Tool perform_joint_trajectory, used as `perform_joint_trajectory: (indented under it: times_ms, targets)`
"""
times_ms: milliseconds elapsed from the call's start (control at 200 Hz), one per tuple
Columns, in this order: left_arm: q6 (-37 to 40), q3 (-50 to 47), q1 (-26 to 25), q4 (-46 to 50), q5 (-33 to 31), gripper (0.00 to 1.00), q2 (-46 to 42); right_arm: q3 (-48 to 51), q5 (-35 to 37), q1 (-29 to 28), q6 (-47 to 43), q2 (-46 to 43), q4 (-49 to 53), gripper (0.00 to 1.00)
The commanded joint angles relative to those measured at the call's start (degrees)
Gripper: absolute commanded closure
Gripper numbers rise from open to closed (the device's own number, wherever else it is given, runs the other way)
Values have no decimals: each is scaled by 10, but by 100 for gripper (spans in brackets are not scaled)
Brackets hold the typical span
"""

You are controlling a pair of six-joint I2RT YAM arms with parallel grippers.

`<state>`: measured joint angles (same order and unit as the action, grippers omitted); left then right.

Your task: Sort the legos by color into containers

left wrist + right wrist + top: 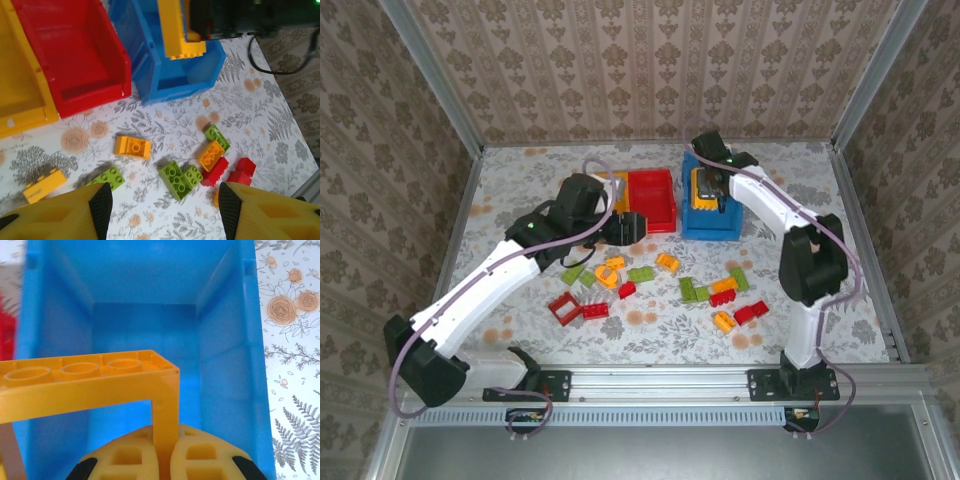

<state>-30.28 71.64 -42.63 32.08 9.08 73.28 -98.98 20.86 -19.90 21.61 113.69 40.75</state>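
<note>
Orange lego frame [90,390] — between right fingers [210,457]

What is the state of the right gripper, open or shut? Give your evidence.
Shut. The right gripper pinches one leg of an orange frame brick, holding it over the blue bin.

White arms [470,290] with black joints [813,262], grey cables [396,372], yellow fingers [50,220].
</note>
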Motion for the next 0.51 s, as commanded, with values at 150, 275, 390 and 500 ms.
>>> perform_joint_trajectory:
  times_ms: [150, 275, 390, 500]
  targets:
    - [60, 98, -22, -29, -43, 39, 84, -138, 27, 23, 52, 130, 105, 100]
    - [81, 126, -28, -21, -49, 39, 112, -166, -11, 34, 55, 166, 103, 100]
    - [82, 132, -29, -3, -56, 38, 122, -191, -46, 40, 47, 190, 102, 100]
    - [75, 120, -28, 4, -60, 38, 116, -213, -75, 41, 35, 201, 107, 83]
